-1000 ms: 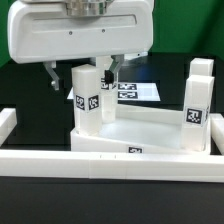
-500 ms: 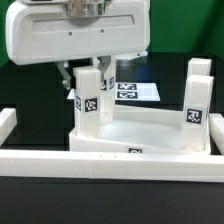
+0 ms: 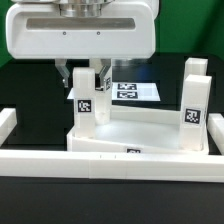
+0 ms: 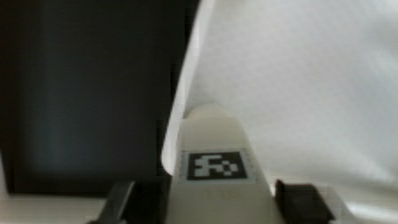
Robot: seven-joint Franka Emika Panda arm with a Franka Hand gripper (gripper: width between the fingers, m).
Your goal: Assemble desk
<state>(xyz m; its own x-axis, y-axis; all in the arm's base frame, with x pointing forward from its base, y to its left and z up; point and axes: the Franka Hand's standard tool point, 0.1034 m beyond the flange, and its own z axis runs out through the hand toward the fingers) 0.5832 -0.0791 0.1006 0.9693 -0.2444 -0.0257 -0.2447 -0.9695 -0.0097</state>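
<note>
Largest before me is the desk panel (image 3: 150,128), white with a raised rim, lying flat on the black table (image 3: 30,95) just behind the long white border bar (image 3: 100,162). The marker board (image 3: 135,91) lies flat on the table behind the panel. Four legs stand upright in the panel's corners: two at the exterior view's right (image 3: 195,100), well apart from me, and two at the exterior view's left (image 3: 85,95). My gripper (image 3: 85,75) is clenched on the front left leg, a finger (image 4: 299,198) pressed against each side of it, its tag (image 4: 217,164) facing my wrist camera
</note>
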